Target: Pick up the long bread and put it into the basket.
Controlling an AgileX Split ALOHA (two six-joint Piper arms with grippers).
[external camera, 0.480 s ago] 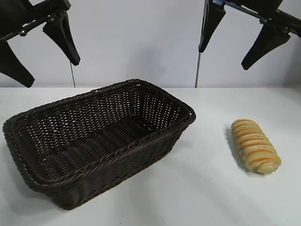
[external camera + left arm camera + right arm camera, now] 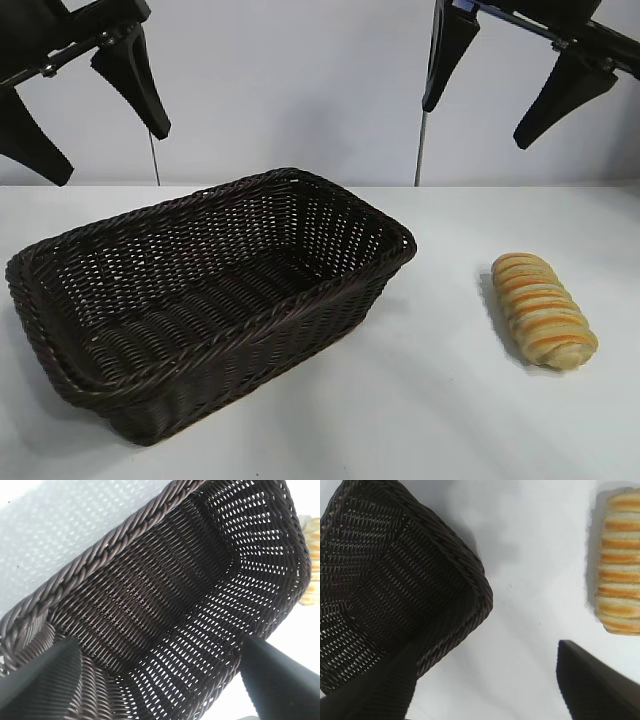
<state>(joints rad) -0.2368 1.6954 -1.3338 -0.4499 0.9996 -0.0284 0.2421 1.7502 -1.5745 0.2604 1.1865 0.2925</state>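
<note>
The long bread lies on the white table at the right, a tan loaf with cream and orange ridges; the right wrist view shows it as well. The dark brown wicker basket stands at the left and middle, with nothing in it, seen from above in the left wrist view and at the side of the right wrist view. My left gripper hangs open high above the basket's left part. High over the gap between basket and bread, my right gripper is open too, holding nothing.
White table runs around the basket and the bread, with a pale wall behind. Two thin vertical rods stand at the table's back edge.
</note>
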